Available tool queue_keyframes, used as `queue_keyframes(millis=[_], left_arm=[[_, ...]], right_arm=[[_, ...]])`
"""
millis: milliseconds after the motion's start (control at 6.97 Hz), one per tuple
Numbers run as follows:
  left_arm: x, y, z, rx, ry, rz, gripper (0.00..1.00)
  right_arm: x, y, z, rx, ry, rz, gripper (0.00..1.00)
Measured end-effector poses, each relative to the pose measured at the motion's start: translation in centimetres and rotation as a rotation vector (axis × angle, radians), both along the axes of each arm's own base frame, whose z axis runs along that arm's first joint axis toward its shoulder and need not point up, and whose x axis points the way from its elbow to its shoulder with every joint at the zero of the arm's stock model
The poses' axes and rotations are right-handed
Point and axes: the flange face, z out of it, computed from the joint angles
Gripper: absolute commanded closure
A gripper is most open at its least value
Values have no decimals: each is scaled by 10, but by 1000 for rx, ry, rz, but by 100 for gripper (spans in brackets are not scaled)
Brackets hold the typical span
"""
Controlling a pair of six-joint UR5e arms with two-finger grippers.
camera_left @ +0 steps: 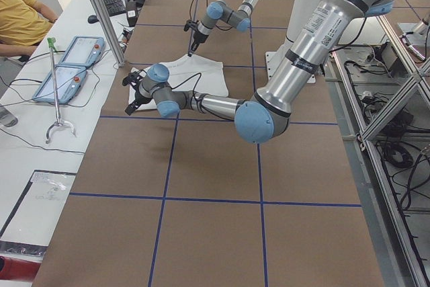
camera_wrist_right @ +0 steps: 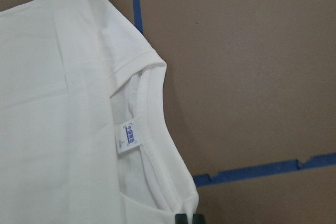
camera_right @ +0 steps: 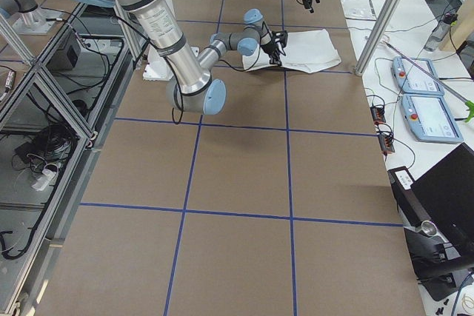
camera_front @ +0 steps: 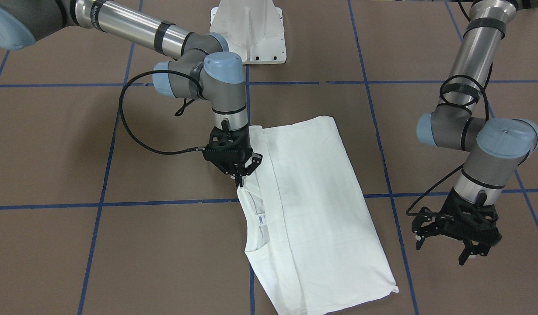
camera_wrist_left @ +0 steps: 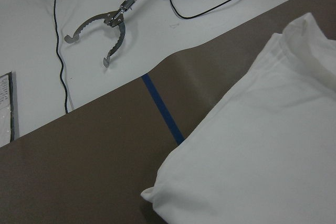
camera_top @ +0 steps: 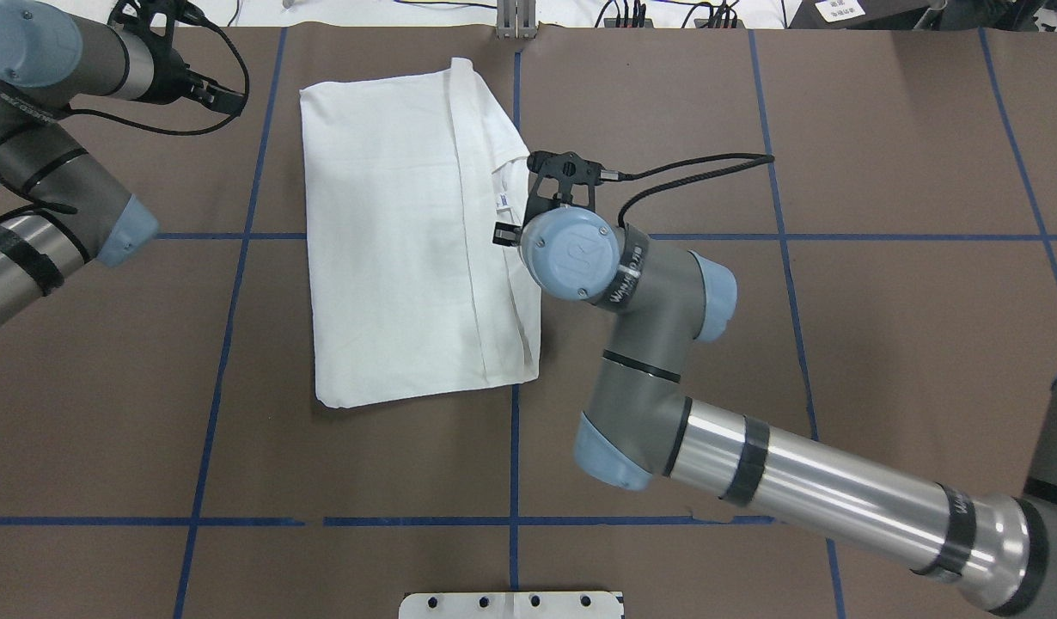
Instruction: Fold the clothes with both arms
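T-shirt (camera_front: 321, 197), white and folded lengthwise, lies plain side up on the brown table (camera_front: 164, 245) in the front-facing view, its neck edge pinched between the closed tips of the right gripper (camera_front: 239, 177). The left gripper (camera_front: 444, 249) hangs well apart at the view's right, jaws spread wide and empty. Overhead, the right arm (camera_top: 657, 344) hides its own jaws at the neck. From the right wrist, the neck label (camera_wrist_right: 128, 138) sits inside the ribbed collar, near the clamped spot. The left wrist sees a folded corner.
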Motion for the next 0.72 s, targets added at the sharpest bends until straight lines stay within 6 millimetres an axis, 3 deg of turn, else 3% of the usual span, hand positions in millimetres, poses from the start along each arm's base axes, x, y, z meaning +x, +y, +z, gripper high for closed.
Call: queue_keyframes(millis=[143, 430, 574, 717], left_arm=[[1, 1, 0, 1, 4, 5, 0], [2, 2, 1, -1, 7, 13, 0], [2, 3, 1, -2, 8, 15, 0], [3, 3, 1, -3, 10, 19, 0]], right_arm=[[17, 33, 22, 15, 2, -2, 100], [47, 69, 55, 27, 14, 2, 100], [61, 77, 64, 28, 18, -2, 1], [68, 81, 69, 29, 19, -6, 0]])
